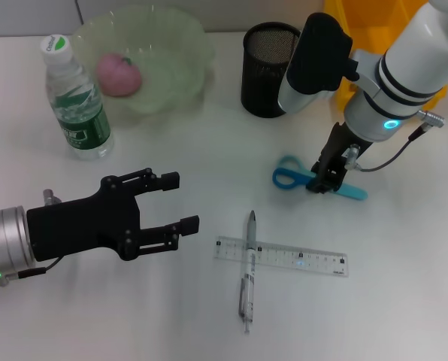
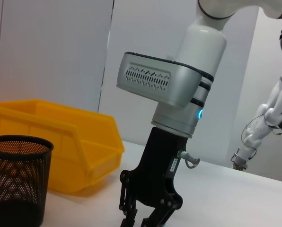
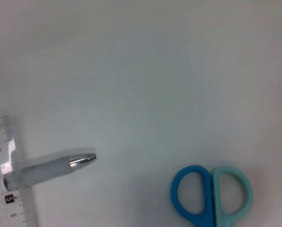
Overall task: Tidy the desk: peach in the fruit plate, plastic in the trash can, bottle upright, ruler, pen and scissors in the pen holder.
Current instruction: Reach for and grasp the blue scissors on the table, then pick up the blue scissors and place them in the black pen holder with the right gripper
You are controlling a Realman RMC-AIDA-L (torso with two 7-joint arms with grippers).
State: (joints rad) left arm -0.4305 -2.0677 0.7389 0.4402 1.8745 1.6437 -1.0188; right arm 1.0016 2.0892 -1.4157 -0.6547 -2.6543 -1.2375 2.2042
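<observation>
The right gripper [image 1: 323, 183] closes around blue scissors [image 1: 299, 179] lying flat on the counter [image 1: 404, 316] near the mesh pen holder [image 1: 267, 68], where a shallow pinch could let them slip; left gripper [image 1: 175, 203] hovers open.

A white desk [image 1: 171, 316], and another white robot [image 2: 273, 113] standing beyond its far edge.

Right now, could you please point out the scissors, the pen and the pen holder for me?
scissors [image 1: 287, 178]: head view, on the blue handle loop.
pen [image 1: 249, 272]: head view, on the middle of its barrel, just below the ruler it crosses.
pen holder [image 1: 265, 74]: head view, on the black mesh wall.
</observation>
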